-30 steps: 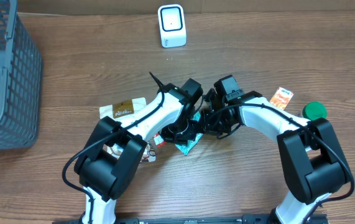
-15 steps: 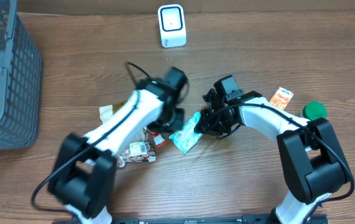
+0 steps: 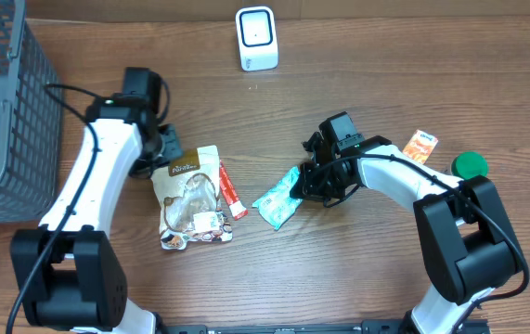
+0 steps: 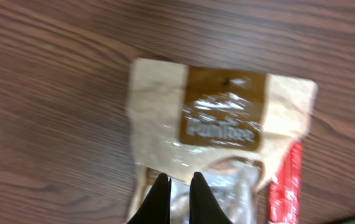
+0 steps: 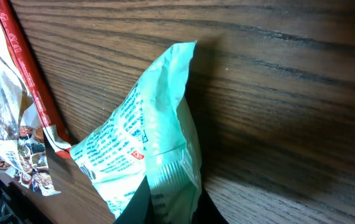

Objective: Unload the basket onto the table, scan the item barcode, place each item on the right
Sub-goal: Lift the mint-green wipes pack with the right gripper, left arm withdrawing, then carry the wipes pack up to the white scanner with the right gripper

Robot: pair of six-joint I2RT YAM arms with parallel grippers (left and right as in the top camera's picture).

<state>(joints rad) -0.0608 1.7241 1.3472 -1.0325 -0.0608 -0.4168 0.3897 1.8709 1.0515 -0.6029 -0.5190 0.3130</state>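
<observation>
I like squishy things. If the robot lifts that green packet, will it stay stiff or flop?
Probably floppy: the green packet is thin crinkly film, bent where the right pincer pinches it. It looks light, and its shiny skin might slip.

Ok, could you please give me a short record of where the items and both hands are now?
left hand: shut, empty, over the tan snack bag
right hand: shut on the teal packet
scanner: at the far side, apart from both hands
red stick: lying alongside the tan snack bag
basket: far left
</observation>
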